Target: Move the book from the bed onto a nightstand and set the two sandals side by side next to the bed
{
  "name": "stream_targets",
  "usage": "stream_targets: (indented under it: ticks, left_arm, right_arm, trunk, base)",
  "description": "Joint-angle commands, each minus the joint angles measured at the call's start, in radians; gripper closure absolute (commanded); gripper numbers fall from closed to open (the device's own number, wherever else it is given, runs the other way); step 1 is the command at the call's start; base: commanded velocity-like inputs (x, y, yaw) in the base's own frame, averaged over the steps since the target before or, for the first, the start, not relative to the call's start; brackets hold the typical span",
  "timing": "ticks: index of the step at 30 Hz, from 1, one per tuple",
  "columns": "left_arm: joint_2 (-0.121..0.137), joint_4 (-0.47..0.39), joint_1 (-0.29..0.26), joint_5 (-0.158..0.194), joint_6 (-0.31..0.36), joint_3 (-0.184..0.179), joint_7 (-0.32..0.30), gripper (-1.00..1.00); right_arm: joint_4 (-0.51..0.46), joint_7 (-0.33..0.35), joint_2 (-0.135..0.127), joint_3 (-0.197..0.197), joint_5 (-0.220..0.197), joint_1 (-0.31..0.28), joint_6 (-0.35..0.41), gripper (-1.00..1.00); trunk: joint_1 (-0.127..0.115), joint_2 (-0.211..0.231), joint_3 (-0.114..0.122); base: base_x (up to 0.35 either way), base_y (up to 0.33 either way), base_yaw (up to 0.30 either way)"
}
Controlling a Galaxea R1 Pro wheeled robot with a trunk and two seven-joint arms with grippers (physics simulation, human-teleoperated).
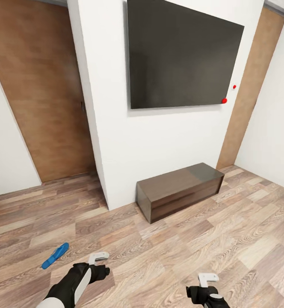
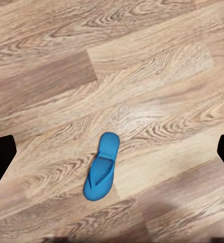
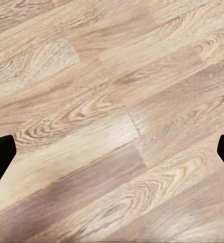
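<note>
One bright blue sandal lies flat on the wood-plank floor, a short way left of my left gripper. In the left wrist view the same sandal lies below the camera, between the dark fingertips, which stand wide apart and well above it. My left gripper is open and empty. My right gripper hangs over bare floor, open, its fingertips also wide apart. The second sandal, the book, the bed and the nightstands are out of view.
A white wall section with a large dark screen faces me. A low dark brown bench cabinet stands on the floor below it. A brown wooden door is at the left and a brown panel at the right.
</note>
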Motion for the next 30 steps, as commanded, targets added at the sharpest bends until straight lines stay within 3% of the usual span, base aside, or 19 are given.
stream_targets:
  ticks: [1,8,19,30]
  left_arm:
    - [-0.001,-0.002,0.000,0.007,0.006,0.006,0.001,-1.00]
    - [0.000,-0.002,0.000,0.007,0.006,0.006,0.001,-1.00]
    - [-0.001,-0.002,0.000,0.006,0.006,0.006,0.001,-1.00]
    - [-0.001,-0.002,0.000,0.006,0.006,0.006,0.001,-1.00]
  right_arm:
    - [-0.002,-0.002,0.000,0.000,0.000,0.000,0.006,-1.00]
    - [-0.002,-0.002,0.000,0.001,0.000,0.000,0.006,-1.00]
    - [-0.002,-0.002,0.000,0.001,0.000,0.000,0.006,-1.00]
    - [0.004,-0.010,0.001,0.003,0.007,0.000,-0.025,-1.00]
  trunk:
    - [0.000,-0.001,-0.001]
    - [0.000,-0.001,-0.001]
    - [0.000,-0.001,-0.001]
    - [0.000,-0.001,-0.001]
  base:
    - [-0.086,0.146,-0.273]
    - [-0.112,0.191,-0.280]
    - [-0.040,0.034,-0.275]
    - [-0.114,0.001,-0.034]
